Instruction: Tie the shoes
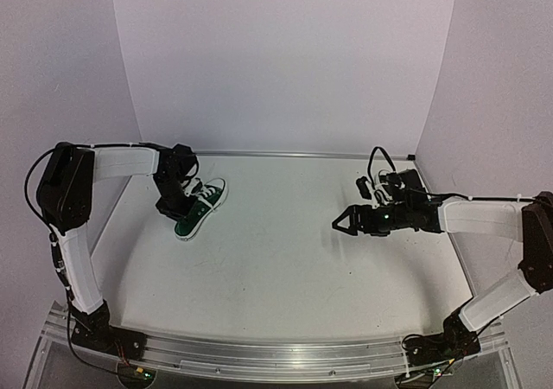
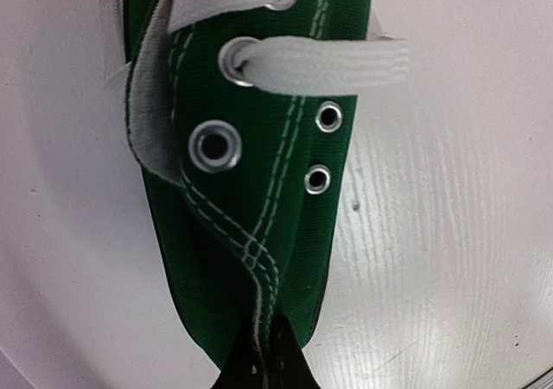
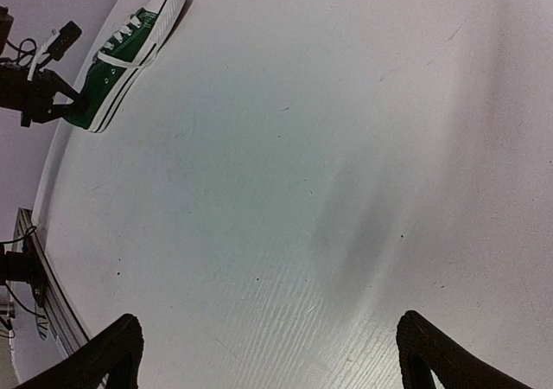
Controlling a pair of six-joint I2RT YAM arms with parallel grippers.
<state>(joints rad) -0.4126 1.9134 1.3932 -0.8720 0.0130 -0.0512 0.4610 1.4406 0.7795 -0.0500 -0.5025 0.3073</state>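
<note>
One dark green shoe with white laces lies on the white table at the back left, its white toe cap pointing to the far right. My left gripper reaches down onto its near end. The left wrist view shows the left gripper shut, pinching the green canvas edge of the shoe at the heel, with a flat white lace crossing the eyelets above. The right gripper hovers over the table's right half, open and with nothing in it. Between its spread fingers the right wrist view shows bare table, with the shoe far off.
An aluminium rail runs along the near edge between the arm bases. White walls close the back and both sides. The white table lies between the two arms. A black cable loops above the right wrist.
</note>
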